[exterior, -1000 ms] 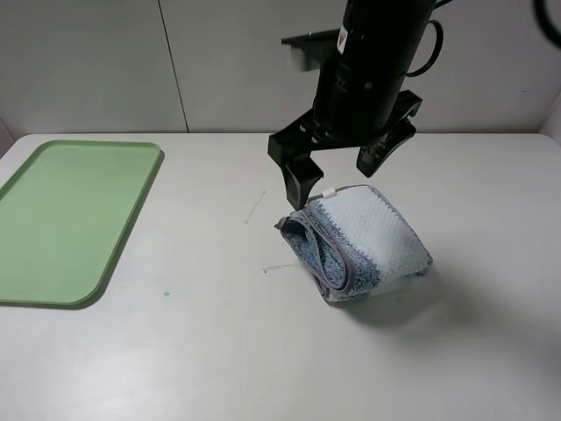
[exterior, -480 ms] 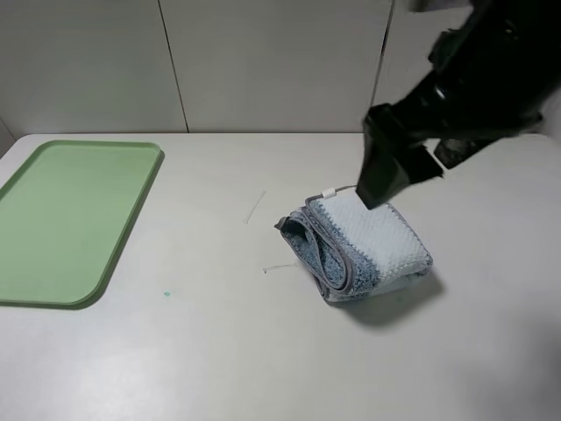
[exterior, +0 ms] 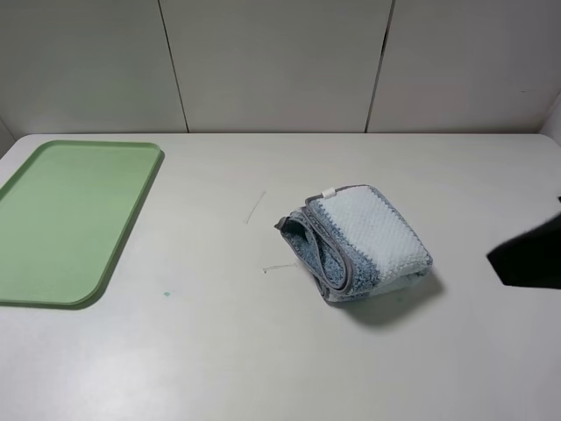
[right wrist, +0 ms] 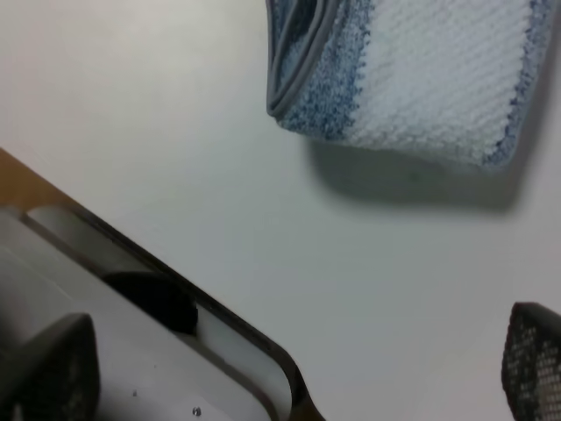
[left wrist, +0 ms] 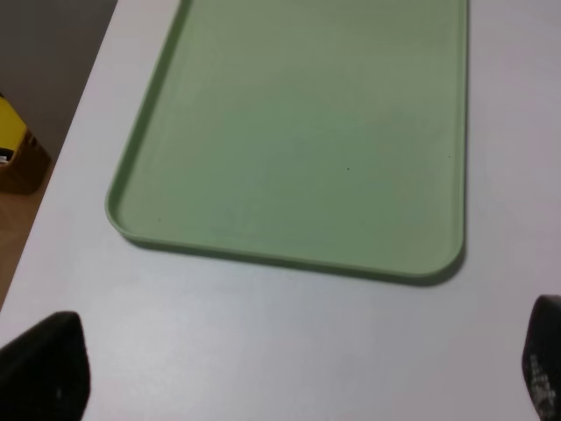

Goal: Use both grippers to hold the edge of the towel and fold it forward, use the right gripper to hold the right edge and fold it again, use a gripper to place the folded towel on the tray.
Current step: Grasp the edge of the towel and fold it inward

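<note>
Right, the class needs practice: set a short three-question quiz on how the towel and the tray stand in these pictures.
1. True or false: the towel lies on the tray.
2. Pick one. The towel is: A spread out flat; B folded into a thick bundle; C draped over the tray's rim.
3. Fill in: in the high view, the tray lies to the ___ of the towel.
Key: 1 false; 2 B; 3 left.
</note>
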Robot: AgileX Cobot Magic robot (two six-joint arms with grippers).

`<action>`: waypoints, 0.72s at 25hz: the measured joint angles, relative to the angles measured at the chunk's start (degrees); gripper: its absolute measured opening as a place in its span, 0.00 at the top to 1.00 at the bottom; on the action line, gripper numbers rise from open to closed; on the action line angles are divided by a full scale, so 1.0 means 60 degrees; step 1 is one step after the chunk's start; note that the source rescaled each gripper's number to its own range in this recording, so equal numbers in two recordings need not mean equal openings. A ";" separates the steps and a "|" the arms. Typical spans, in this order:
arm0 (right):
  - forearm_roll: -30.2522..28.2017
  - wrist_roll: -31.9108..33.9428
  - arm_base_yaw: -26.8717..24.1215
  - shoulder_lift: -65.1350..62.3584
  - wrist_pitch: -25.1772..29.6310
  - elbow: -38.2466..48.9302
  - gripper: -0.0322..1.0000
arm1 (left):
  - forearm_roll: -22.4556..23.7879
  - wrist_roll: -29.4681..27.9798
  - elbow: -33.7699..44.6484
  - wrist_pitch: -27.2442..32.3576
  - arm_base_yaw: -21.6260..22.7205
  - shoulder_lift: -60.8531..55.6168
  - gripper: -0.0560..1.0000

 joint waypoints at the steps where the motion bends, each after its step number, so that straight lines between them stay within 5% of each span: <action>1: -0.0017 0.0000 0.0000 -0.0398 0.0000 0.0171 0.00 | 0.0000 0.0000 0.0000 0.0000 0.0000 0.0000 0.01; 7: -0.0309 0.0000 -0.0160 -0.3360 0.0019 0.1364 0.00 | 0.0000 0.0000 0.0000 0.0000 0.0000 0.0000 0.01; 18: -0.1362 -0.0904 -0.4567 -0.7077 -0.0256 0.3111 0.00 | 0.0000 0.0000 0.0000 0.0000 0.0000 0.0000 0.01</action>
